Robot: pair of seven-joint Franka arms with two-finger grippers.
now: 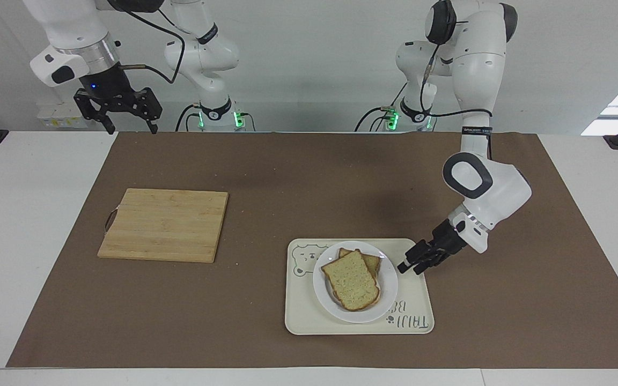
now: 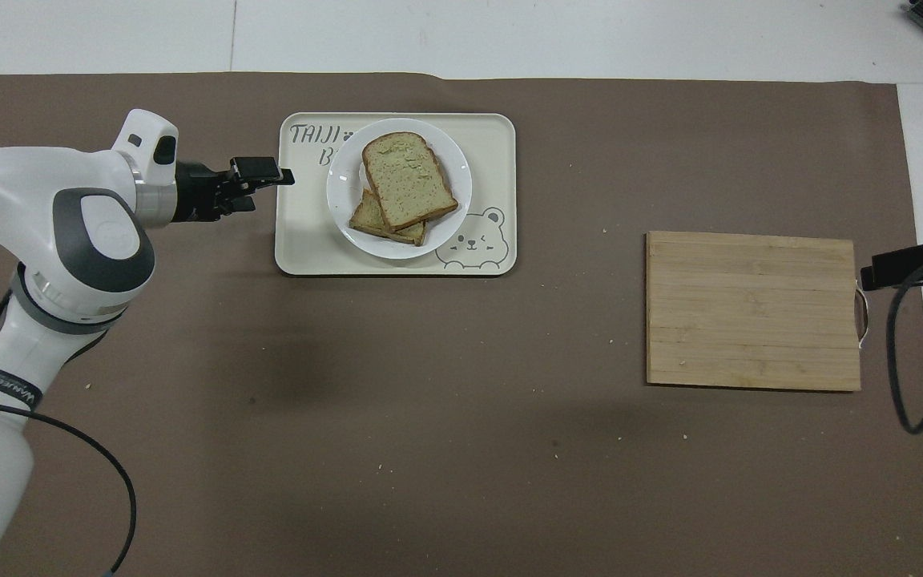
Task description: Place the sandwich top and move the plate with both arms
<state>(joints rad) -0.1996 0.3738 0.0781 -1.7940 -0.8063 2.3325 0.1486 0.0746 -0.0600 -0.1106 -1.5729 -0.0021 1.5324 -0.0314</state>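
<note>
The sandwich top (image 1: pixel 351 279) (image 2: pixel 409 178), a pale speckled slice with a dark crust, lies on a browner slice (image 1: pixel 372 260) on the small white plate (image 1: pixel 389 292) (image 2: pixel 343 204). The plate stands on the cream tray (image 1: pixel 303 316) (image 2: pixel 301 248). My left gripper (image 1: pixel 411 265) (image 2: pixel 269 188) hovers low over the tray's edge at the left arm's end, a short gap from the plate's rim, open and holding nothing. My right gripper (image 1: pixel 129 120) waits open, raised over the mat's side edge at the right arm's end.
A wooden cutting board (image 1: pixel 164 224) (image 2: pixel 752 310) lies bare on the brown mat (image 1: pixel 298 187), toward the right arm's end and nearer the robots than the tray. Crumbs are scattered on the mat. A cable hangs from the right arm.
</note>
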